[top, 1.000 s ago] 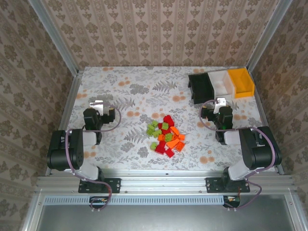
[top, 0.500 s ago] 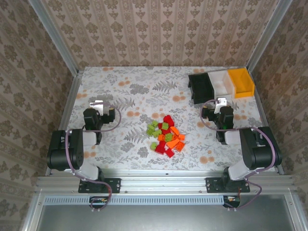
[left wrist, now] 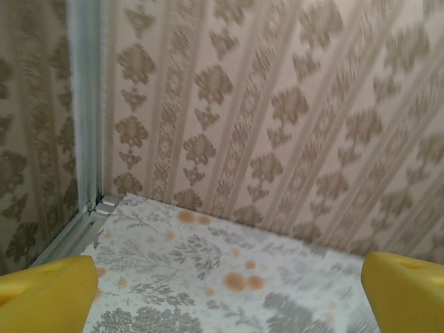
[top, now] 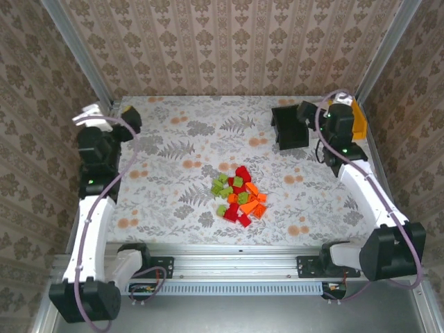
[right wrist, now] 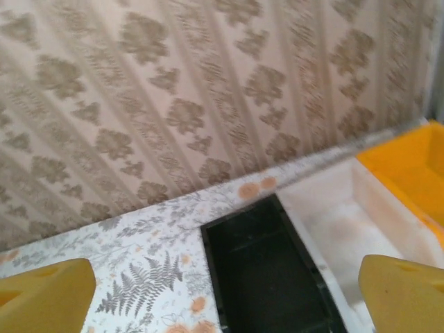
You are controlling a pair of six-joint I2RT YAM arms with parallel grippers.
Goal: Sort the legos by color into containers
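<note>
The legos (top: pixel 238 194), red, orange and lime green bricks, lie in a loose pile at the middle of the table. The containers stand at the back right: a black bin (top: pixel 288 128) (right wrist: pixel 270 270), a white bin (right wrist: pixel 340 222) and an orange bin (top: pixel 359 119) (right wrist: pixel 409 170), all showing nothing inside. My right gripper (top: pixel 326 114) (right wrist: pixel 225 305) hangs above the black and white bins, open, with nothing between its yellow fingertips (right wrist: pixel 45 295). Raised near the back left corner, my left gripper (top: pixel 111 118) (left wrist: pixel 225 305) is open too, its yellow fingertips (left wrist: pixel 45 295) wide apart over bare table.
Patterned walls close the table on three sides, with metal rails (top: pixel 100 149) along the edges and a corner post (left wrist: pixel 87 104) at the back left. The flowered tabletop (top: pixel 180 149) lies bare between the pile and both arms.
Both arms have unfolded from a low tucked pose. The left gripper has swung up toward the back left corner, the right gripper up over the bins. The bricks have not moved.
</note>
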